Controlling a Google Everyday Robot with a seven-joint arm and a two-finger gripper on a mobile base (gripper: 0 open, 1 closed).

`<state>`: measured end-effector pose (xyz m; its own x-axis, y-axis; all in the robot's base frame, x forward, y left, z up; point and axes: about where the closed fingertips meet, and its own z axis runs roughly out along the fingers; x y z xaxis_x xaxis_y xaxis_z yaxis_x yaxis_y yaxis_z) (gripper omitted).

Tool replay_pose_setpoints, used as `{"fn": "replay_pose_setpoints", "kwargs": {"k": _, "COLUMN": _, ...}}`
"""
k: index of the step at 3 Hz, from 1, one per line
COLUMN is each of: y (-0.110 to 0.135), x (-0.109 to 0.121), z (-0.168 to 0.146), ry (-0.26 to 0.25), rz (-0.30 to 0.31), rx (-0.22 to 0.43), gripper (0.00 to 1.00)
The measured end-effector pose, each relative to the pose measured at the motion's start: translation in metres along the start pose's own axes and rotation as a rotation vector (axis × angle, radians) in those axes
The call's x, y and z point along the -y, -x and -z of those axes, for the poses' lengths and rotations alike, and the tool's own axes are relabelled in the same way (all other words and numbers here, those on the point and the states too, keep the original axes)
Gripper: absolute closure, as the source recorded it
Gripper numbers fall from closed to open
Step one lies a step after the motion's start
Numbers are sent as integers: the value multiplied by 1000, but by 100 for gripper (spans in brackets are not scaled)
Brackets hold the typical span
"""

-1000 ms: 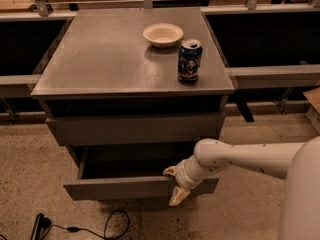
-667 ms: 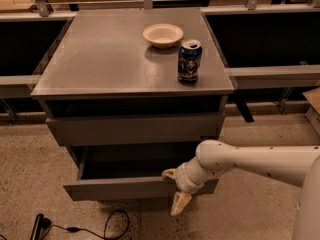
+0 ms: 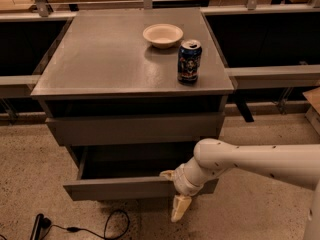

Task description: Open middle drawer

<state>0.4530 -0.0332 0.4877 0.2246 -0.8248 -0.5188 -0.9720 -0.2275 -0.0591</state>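
Observation:
The grey cabinet [image 3: 115,59] has its uppermost drawer front [image 3: 135,129] closed. Below it the middle drawer [image 3: 115,189] is pulled out, and its shallow dark interior [image 3: 135,166] shows. My gripper [image 3: 174,191] is at the right part of the drawer's front panel. One fingertip [image 3: 167,174] is at the panel's top edge and the other fingertip [image 3: 180,209] hangs below and in front of the panel, spread apart. The white arm [image 3: 250,161] comes in from the right. The lowest drawer is hidden under the pulled-out one.
A cream bowl [image 3: 163,35] and a dark soda can [image 3: 189,60] stand on the cabinet top. A black cable [image 3: 90,229] lies on the speckled floor at the lower left. Dark shelving with grey rails [image 3: 272,73] flanks the cabinet.
The lower finger has swung down and away from the drawer front, so the gripper has opened wider. The drawer stays pulled out about the same.

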Motion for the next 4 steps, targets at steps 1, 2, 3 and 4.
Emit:
{"fn": "replay_pose_setpoints", "kwargs": {"k": 1, "y": -5, "x": 17, "z": 4, "ry": -41, "rz": 14, "rx": -62, "gripper": 8}}
{"fn": "replay_pose_setpoints", "kwargs": {"k": 2, "y": -24, "x": 38, "z": -4, "ry": -78, "rz": 6, "rx": -129, "gripper": 0}}
{"fn": "replay_pose_setpoints", "kwargs": {"k": 3, "y": -51, "x": 46, "z": -15, "ry": -96, "rz": -57, "rx": -142, "gripper": 0}}
{"fn": "replay_pose_setpoints", "kwargs": {"k": 4, "y": -53, "x": 45, "z": -17, "ry": -94, "rz": -61, "rx": -143, "gripper": 0}}
